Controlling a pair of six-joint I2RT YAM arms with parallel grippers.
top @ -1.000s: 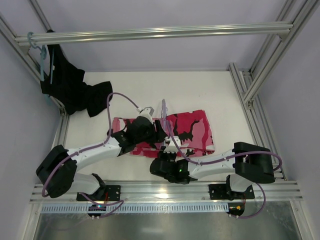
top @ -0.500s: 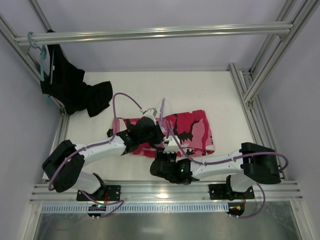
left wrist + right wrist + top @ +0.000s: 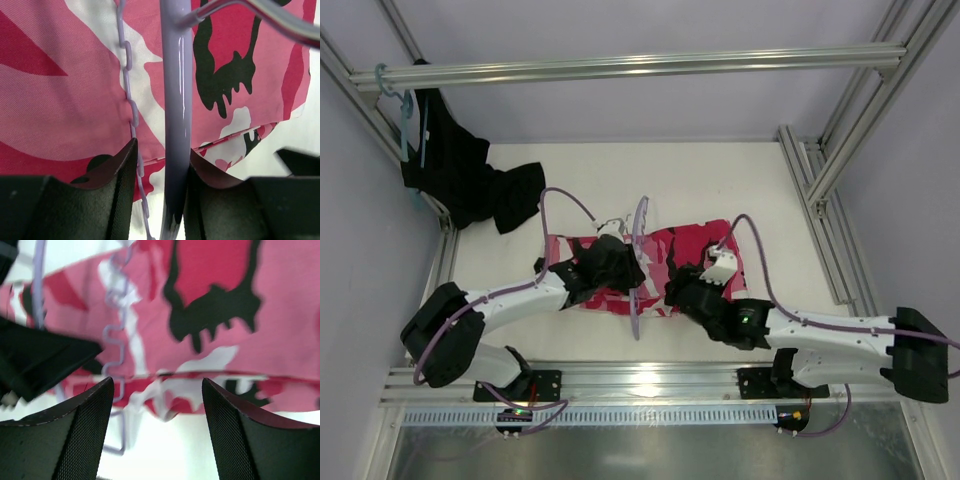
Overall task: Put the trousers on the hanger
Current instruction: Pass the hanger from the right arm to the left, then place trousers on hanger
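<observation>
The camouflage trousers (image 3: 705, 262) lie folded flat on the white table. The pale lilac hanger (image 3: 638, 300) stands on edge across their left part, hook towards the back. My left gripper (image 3: 620, 268) is closing on the hanger. In the left wrist view its thick bar (image 3: 177, 115) rests against the right finger, and its thin notched strip (image 3: 131, 107) lies by the left finger of the gripper (image 3: 160, 150). My right gripper (image 3: 682, 288) hangs open over the near hem of the trousers (image 3: 280, 330), nothing between its fingers (image 3: 157, 385). The hanger's notched edge (image 3: 114, 335) shows to its left.
A black garment (image 3: 460, 180) hangs from a teal hanger (image 3: 395, 95) on the aluminium crossbar (image 3: 620, 68) at the back left. Frame posts (image 3: 820, 190) run along the right side. A metal rail (image 3: 650, 378) borders the near table edge.
My right gripper has opened and let go of the hanger, and its arm has swung out to the right. The left gripper is closing round the hanger, which stands about where it did before.
</observation>
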